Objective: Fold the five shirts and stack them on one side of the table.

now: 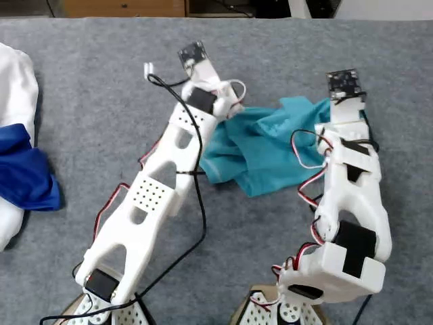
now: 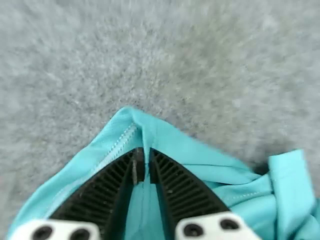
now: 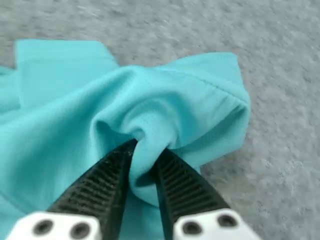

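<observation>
Grey felt tabletop [image 1: 101, 88]: teal shirt [image 1: 270, 152] mid, blue shirt [image 1: 24, 172], white shirt [image 1: 17, 81] at edge.

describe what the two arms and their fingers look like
The left arm and right arm are white plastic shells with black motor blocks; red, white and black cables run along them. The left arm has oval cutouts and a patch of small holes. The fingers are black and ribbed, on white mounts.
</observation>
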Robot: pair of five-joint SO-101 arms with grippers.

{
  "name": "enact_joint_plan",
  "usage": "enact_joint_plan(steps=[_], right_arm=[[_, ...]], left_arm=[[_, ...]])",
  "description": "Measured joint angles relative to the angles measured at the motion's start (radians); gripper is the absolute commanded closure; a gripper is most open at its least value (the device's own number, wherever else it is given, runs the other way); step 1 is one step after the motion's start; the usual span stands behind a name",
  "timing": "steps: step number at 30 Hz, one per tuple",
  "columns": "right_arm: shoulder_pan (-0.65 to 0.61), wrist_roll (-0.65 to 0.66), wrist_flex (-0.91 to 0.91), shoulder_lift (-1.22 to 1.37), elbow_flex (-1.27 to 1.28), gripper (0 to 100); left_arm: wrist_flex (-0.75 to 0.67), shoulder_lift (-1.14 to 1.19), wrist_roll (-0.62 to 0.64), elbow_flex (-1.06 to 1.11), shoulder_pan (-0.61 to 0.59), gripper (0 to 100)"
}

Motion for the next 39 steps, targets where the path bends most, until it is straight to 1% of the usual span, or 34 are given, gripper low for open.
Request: enact_joint_plan(steps=[4, 7, 10, 13, 16, 19, 21, 26, 28, 30, 32, 35, 37, 39], right_arm=[[0.069, 0.000, 0.057, -0.046, -0.011, 85.4], [0.084, 0.000, 0.114, -0.098, -0.026, 80.0], [0.092, 0.000, 0.187, -0.155, -0.028, 79.6], [0.100, 0.000, 0.275, -0.233, -0.028, 79.6], [0.132, 0.005, 0.361, -0.322, -0.028, 79.6], [0.173, 0.054, 0.428, -0.400, -0.028, 79.6], [0.193, 0.084, 0.460, -0.439, -0.028, 79.6], [0.210, 0.124, 0.526, -0.470, -0.028, 79.6], [0.172, 0.126, 0.572, -0.470, -0.028, 79.6], [0.101, 0.126, 0.582, -0.470, -0.028, 79.6], [0.012, 0.126, 0.563, -0.470, -0.017, 79.6], [-0.117, 0.107, 0.516, -0.470, -0.009, 79.6], [-0.161, 0.080, 0.505, -0.470, -0.012, 79.6], [-0.169, 0.052, 0.505, -0.470, -0.051, 79.7]], left_arm=[[0.094, -0.106, -0.063, 0.000, -0.048, 98], [0.166, -0.189, -0.106, 0.000, -0.081, 98], [0.253, -0.288, -0.160, 0.000, -0.100, 98], [0.333, -0.371, -0.252, 0.000, -0.098, 98], [0.350, -0.445, -0.354, 0.000, -0.100, 98], [0.351, -0.546, -0.468, 0.021, -0.101, 98], [0.351, -0.631, -0.539, 0.087, -0.101, 98], [0.351, -0.870, -0.641, 0.354, -0.101, 98], [0.351, -0.968, -0.654, 0.462, -0.101, 98], [0.351, -1.065, -0.658, 0.563, -0.114, 98], [0.351, -1.155, -0.661, 0.641, -0.138, 98], [0.351, -1.283, -0.663, 0.704, -0.198, 98], [0.351, -1.363, -0.663, 0.735, -0.245, 98], [0.351, -1.444, -0.667, 0.796, -0.261, 98]])
